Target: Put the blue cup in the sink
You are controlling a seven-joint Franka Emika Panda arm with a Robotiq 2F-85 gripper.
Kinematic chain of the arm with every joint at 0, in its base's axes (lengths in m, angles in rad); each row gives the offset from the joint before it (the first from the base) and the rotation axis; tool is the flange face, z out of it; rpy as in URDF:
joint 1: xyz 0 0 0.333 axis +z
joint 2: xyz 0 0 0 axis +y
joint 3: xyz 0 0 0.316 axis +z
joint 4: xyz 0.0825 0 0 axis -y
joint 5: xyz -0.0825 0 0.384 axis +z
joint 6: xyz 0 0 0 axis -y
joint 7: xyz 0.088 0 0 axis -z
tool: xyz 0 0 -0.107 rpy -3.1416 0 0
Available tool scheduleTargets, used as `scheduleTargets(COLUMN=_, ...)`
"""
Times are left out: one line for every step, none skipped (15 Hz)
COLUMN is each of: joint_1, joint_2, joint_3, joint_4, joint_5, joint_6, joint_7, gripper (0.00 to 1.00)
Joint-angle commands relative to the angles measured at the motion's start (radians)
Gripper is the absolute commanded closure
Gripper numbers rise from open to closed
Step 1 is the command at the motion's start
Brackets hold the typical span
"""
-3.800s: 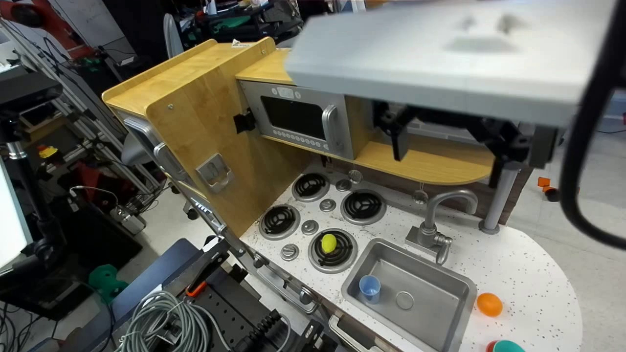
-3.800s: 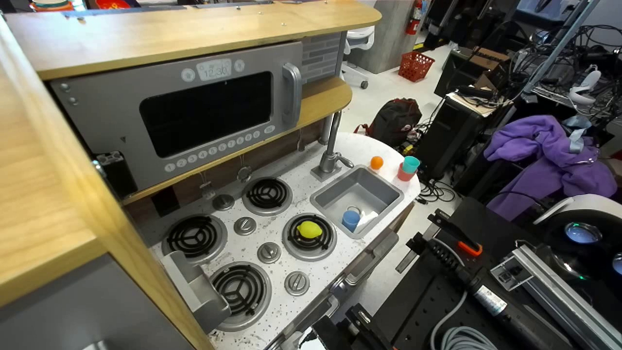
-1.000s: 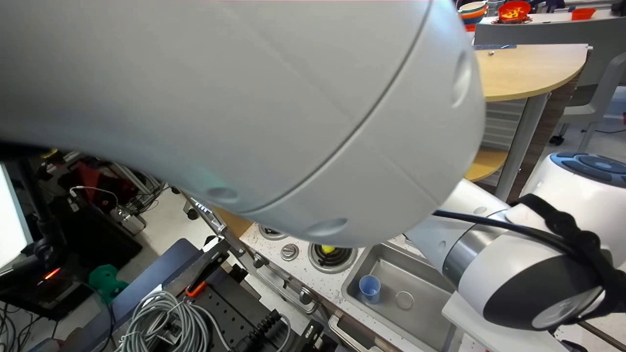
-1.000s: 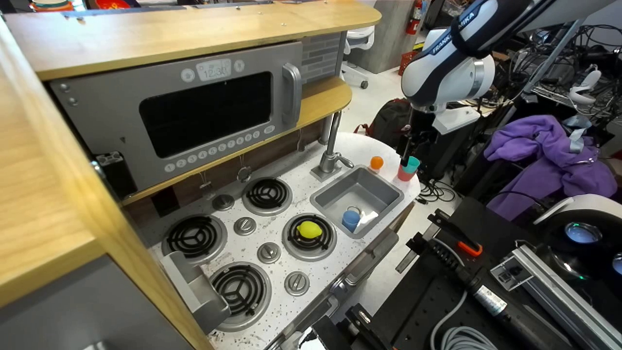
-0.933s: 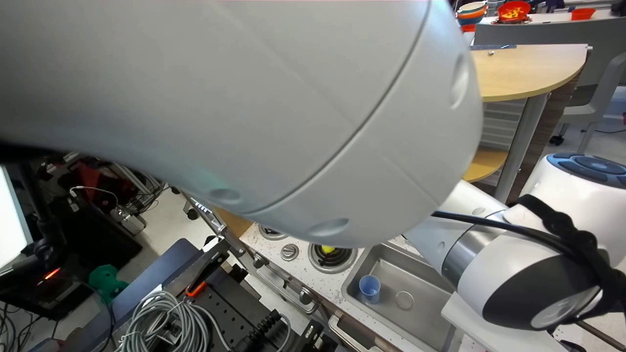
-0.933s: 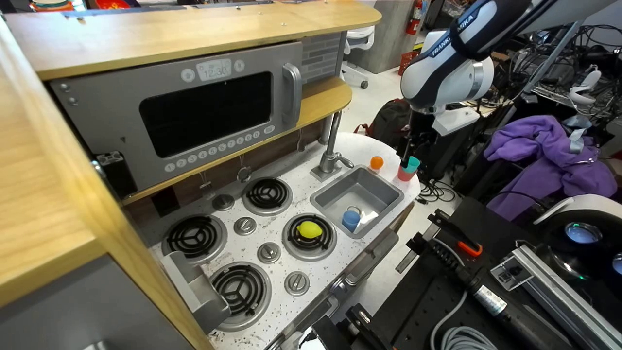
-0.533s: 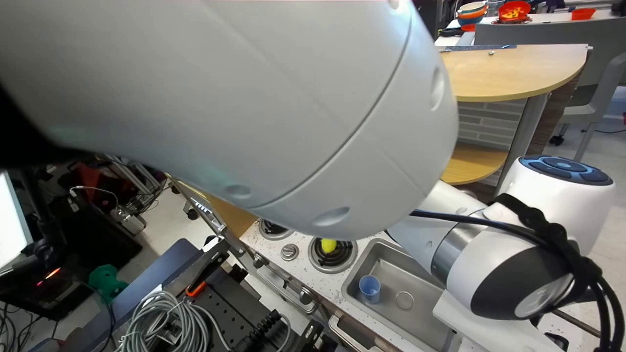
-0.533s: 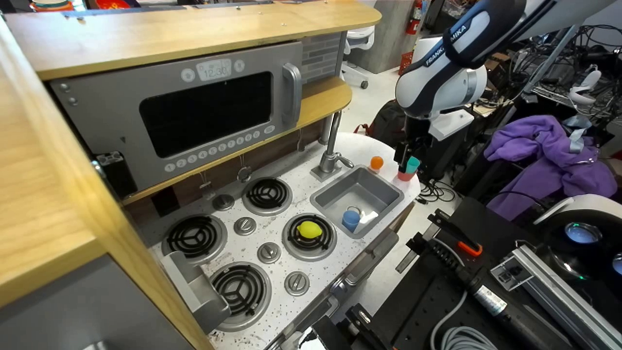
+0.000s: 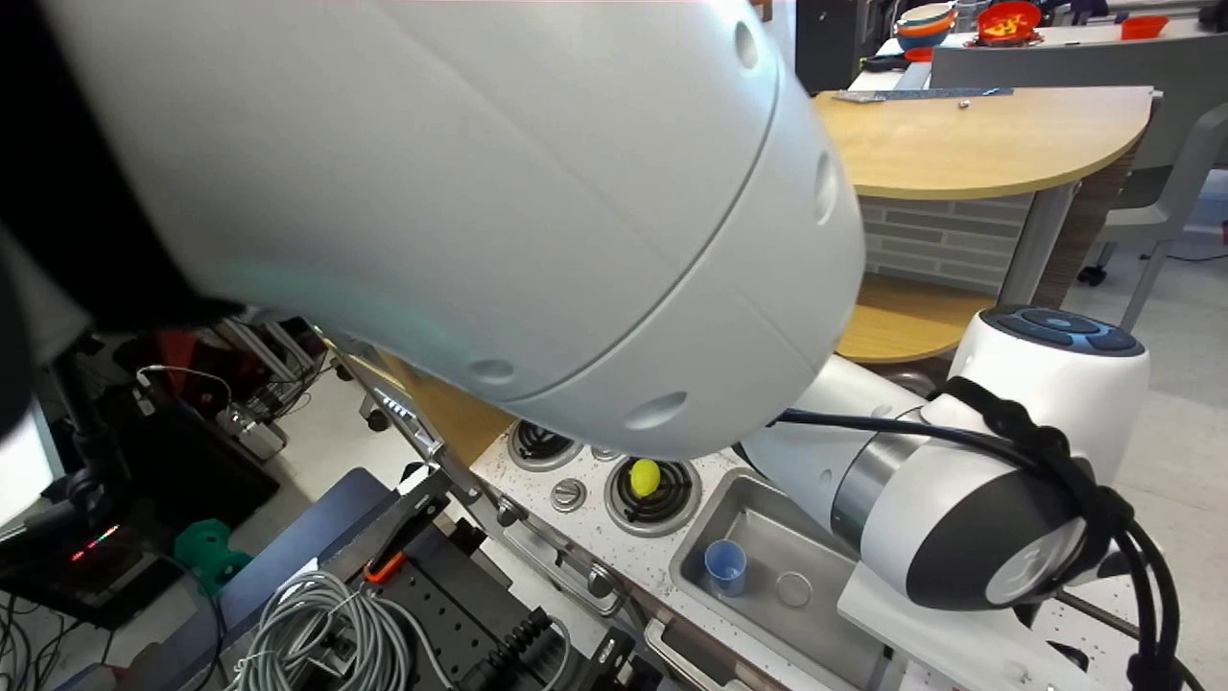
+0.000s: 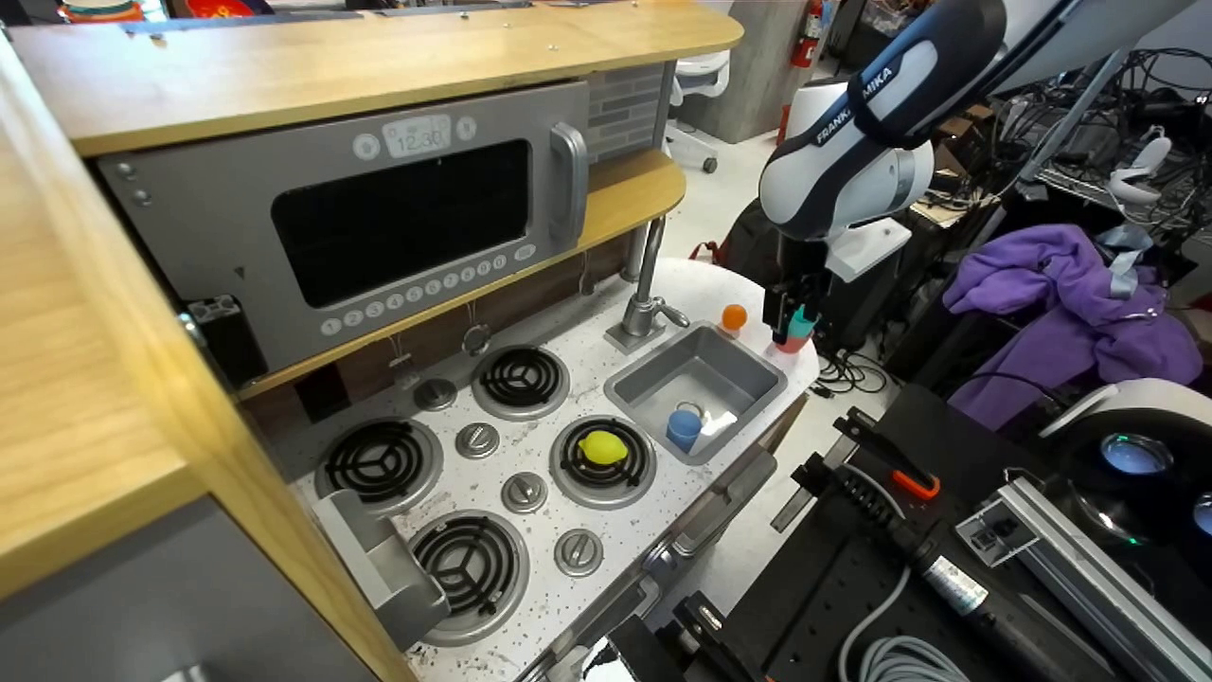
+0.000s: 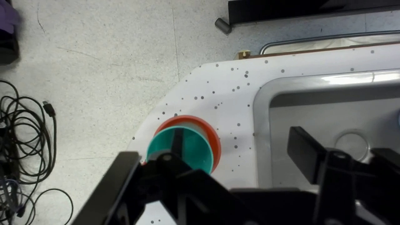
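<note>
The turquoise-blue cup (image 10: 803, 324) is nested, tilted, inside a red cup (image 10: 792, 346) on the white counter. Both cups also show in the wrist view, the turquoise one (image 11: 198, 148) in front of the red one (image 11: 215, 140). My gripper (image 10: 778, 332) points down at the cups. In the wrist view my gripper (image 11: 239, 140) is open; its left finger overlaps the turquoise cup's mouth and its right finger is over the sink (image 11: 262, 131). I cannot tell whether the left finger is inside the cup or above it. The sink (image 10: 720, 379) is beside the cups.
A darker blue cup (image 10: 683, 430) stands in the sink. An orange ball (image 10: 734, 316) lies between tap (image 10: 644, 308) and cups. A yellow lemon (image 10: 603, 448) lies on a burner. The cups stand near the counter's rounded edge. A wooden shelf (image 9: 921, 321) is behind.
The arm has come from out of view to above the cups. Over the last second the gripper has lowered and shifted slightly toward the sink side. The cups have not moved.
</note>
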Motion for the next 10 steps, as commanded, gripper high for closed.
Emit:
scheduleTargets(joint_1=0.008, joint_2=0.048, joint_3=-0.014, joint_4=0.060, joint_5=-0.028, joint_6=0.007, joint_7=0.026, gripper=0.48)
scheduleTargets(joint_1=0.007, joint_2=0.052, joint_3=-0.014, joint_4=0.068, joint_5=-0.029, joint_6=0.006, joint_7=0.026, gripper=0.55)
scheduleTargets(joint_1=0.007, joint_2=0.055, joint_3=-0.013, joint_4=0.075, joint_5=-0.028, joint_6=0.002, joint_7=0.026, gripper=0.64)
scheduleTargets(joint_1=0.007, joint_2=0.056, joint_3=-0.012, joint_4=0.077, joint_5=-0.029, joint_6=0.004, joint_7=0.026, gripper=0.70)
scheduleTargets(joint_1=0.007, joint_2=0.056, joint_3=-0.012, joint_4=0.080, joint_5=-0.031, joint_6=0.004, joint_7=0.027, gripper=0.79)
scheduleTargets(joint_1=0.006, joint_2=0.055, joint_3=-0.012, joint_4=0.082, joint_5=-0.033, joint_6=0.005, joint_7=0.026, gripper=0.85)
scheduleTargets(joint_1=0.005, joint_2=0.056, joint_3=-0.012, joint_4=0.086, joint_5=-0.033, joint_6=0.004, joint_7=0.026, gripper=0.92)
scheduleTargets(joint_1=0.004, joint_2=0.056, joint_3=-0.012, joint_4=0.089, joint_5=-0.032, joint_6=0.001, joint_7=0.027, gripper=0.99)
scheduleTargets(joint_1=0.002, joint_2=0.053, joint_3=-0.012, joint_4=0.091, joint_5=-0.030, joint_6=-0.001, joint_7=0.027, gripper=1.00)
scheduleTargets(joint_1=-0.001, joint_2=0.048, joint_3=-0.011, joint_4=0.089, joint_5=-0.028, joint_6=0.001, joint_7=0.026, gripper=1.00)
